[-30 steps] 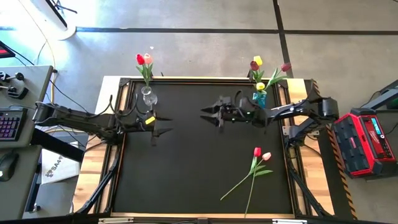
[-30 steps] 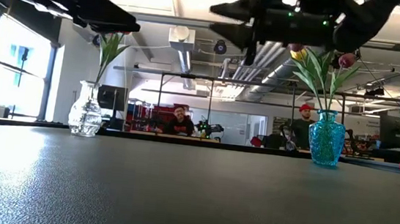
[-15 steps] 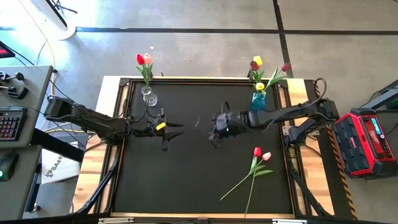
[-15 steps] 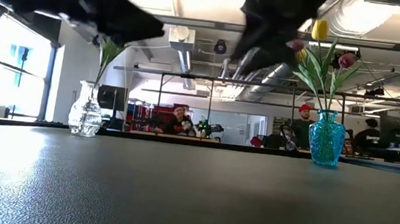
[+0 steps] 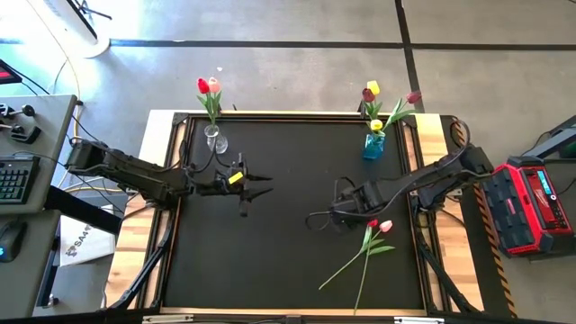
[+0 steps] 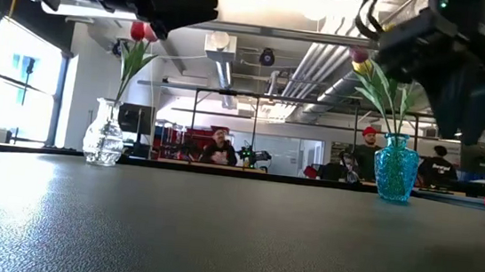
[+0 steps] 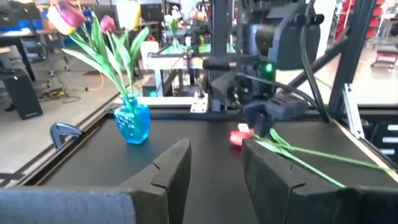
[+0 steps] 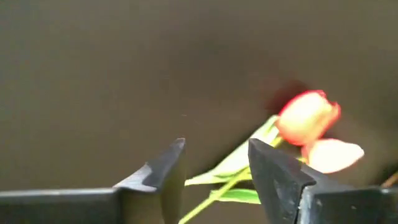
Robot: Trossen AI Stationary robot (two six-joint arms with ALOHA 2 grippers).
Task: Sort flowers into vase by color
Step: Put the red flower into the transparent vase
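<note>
Two flowers lie on the black table at the near right: a red tulip (image 5: 372,220) and a pink one (image 5: 385,226), their long green stems (image 5: 346,265) running toward the near edge. My right gripper (image 5: 335,216) hangs open just left of their heads, pointing down. In the right wrist view its fingers (image 8: 214,165) stand above the stems, touching nothing. My left gripper (image 5: 258,184) is open and level over the table's left half. A clear vase (image 5: 214,139) at the far left holds red and pink tulips. A blue vase (image 5: 374,144) at the far right holds yellow and maroon ones.
The table has a raised dark frame on a wooden base (image 5: 432,270). A red case (image 5: 531,202) stands off its right side and a desk with a keyboard (image 5: 13,180) off its left. People sit in the room (image 6: 219,147) beyond the far edge. Bare black mat lies mid-table.
My right gripper has swung from beside the blue vase toward the near edge, to the lying tulips, and tipped from level to pointing down. My left gripper has slid toward the table's right, and its fingers have drawn somewhat closer together. The flowers have not moved.
</note>
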